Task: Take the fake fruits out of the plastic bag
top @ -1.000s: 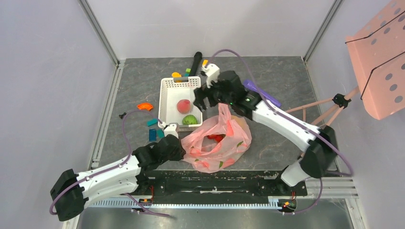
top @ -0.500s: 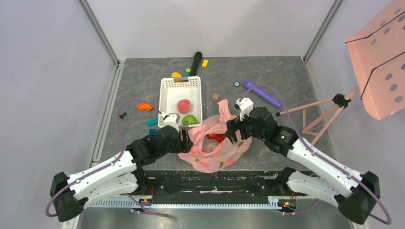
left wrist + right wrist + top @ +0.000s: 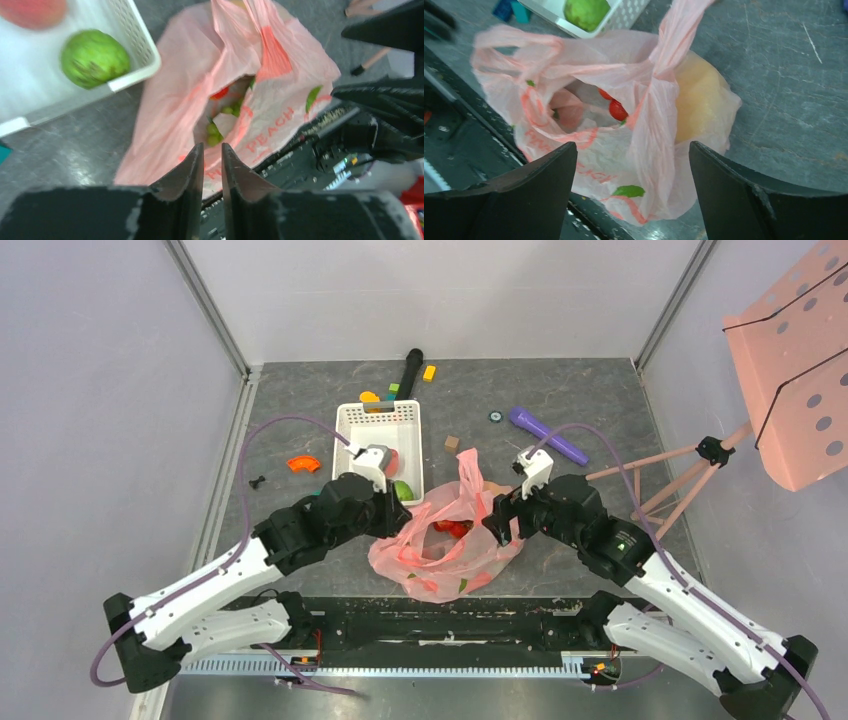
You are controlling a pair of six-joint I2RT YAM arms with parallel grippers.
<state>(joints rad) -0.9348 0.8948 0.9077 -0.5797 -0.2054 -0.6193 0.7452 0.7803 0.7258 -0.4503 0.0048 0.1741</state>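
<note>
Grey table point(image 3: 600, 400): bears all items.
Plastic bag point(image 3: 420, 562): translucent pink, crumpled, mouth open, lying just beside near corner of white basket point(image 3: 340, 450). Red lettering point(image 3: 267, 131) on bag side reads "PEACH"; other print illegible.
Right gripper point(image 3: 633, 147): above bag, fingers wide apart, holding nothing.
Left gripper point(image 3: 212, 147): above bag's left edge, fingers close together, narrow slit between, nothing seen clamped.
Yellow-orange fruit point(image 3: 699, 107): inside bag, seen through film.
Green apple point(image 3: 94, 57), pink-red peach point(image 3: 32, 10): in basket.
Red berries point(image 3: 616, 109): inside bag mouth.

Grey table point(image 3: 600, 390): white basket point(image 3: 378, 411), pink plastic bag point(image 3: 430, 578), purple cylinder point(image 3: 548, 436), orange block point(image 3: 303, 463), black stick point(image 3: 411, 368).
</note>
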